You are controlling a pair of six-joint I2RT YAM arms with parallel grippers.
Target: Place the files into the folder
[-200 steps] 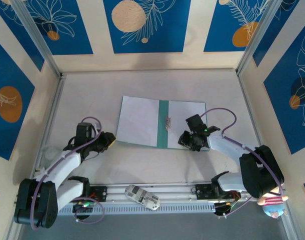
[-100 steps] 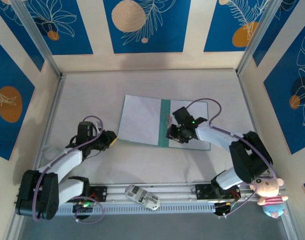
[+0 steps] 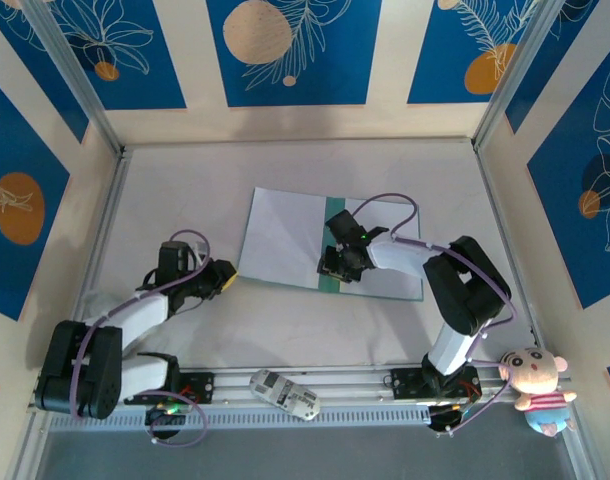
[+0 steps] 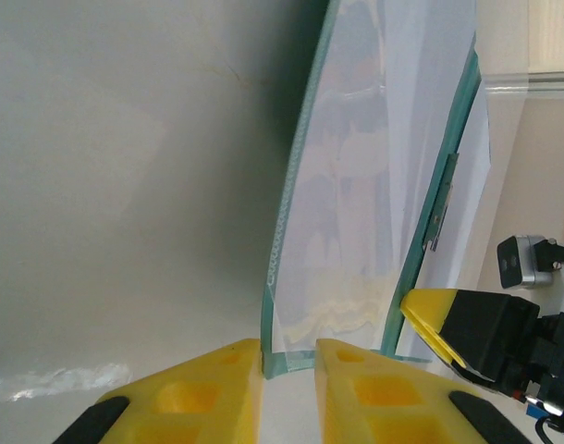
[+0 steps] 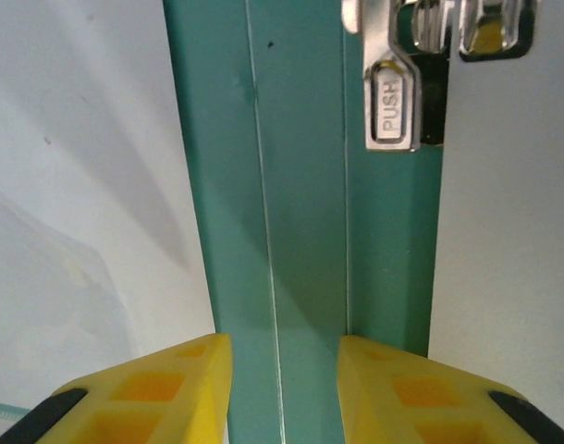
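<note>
The folder [image 3: 332, 212] lies spread open on the table [image 3: 285, 330], one cover to each side of its teal spine. The files [image 3: 285, 235] rest inside it: white sheets cover each inner face almost to the edges, leaving little more than the spine and a thin teal border bare. The right claw [image 5: 282, 344] hangs over the near end of that spine with its two yellow fingers [image 5: 153, 388] parted and only the teal strip showing between them. It is released and grips nothing, and I cannot tell whether its tips touch the card. Ahead of it, a little toward its right finger, sits the metal clip [image 5: 393, 102] with PUSH stamped on its lever, at the line where the spine meets the right cover. White paper runs off outside each finger. The left claw [image 4: 289, 347] is at the near outer corner of the left cover, well apart from the right claw. That corner, with its sheet on it, pokes into the narrow gap between the fingers. The cover's teal edge runs away from one fingertip, and a dark shadow lies on the table alongside it, so the edge seems slightly raised. The sheet and cover run on behind the other finger, and this claw stands a little open around the corner, not clenched on it.
</note>
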